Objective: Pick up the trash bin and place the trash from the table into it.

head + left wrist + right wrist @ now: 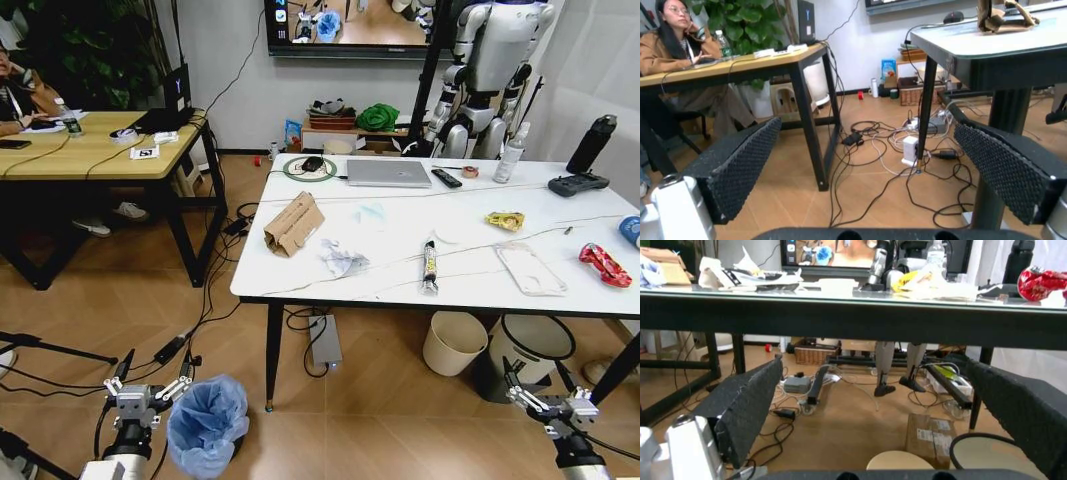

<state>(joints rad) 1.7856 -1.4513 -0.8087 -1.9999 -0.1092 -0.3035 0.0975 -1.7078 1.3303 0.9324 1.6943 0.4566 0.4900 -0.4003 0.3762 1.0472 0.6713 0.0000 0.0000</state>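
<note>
Jaws spread; trash bin (207,424) on wood floor (380,410).

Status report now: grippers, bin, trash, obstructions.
Left gripper open, low beside trash bin on floor. Right gripper open, empty, below table edge. Trash, including cardboard, on table. Nothing between left gripper and bin.

At about 3 o'clock in the head view, a blue-white paper cup (630,230) on the counter (400,265) is cut by the picture's edge. At 7 o'clock the trash bin (206,425) hides its body under the puffed blue bag, its base running off the bottom edge. The small object (567,230) near the red wrapper (604,265) is too small to tell.
</note>
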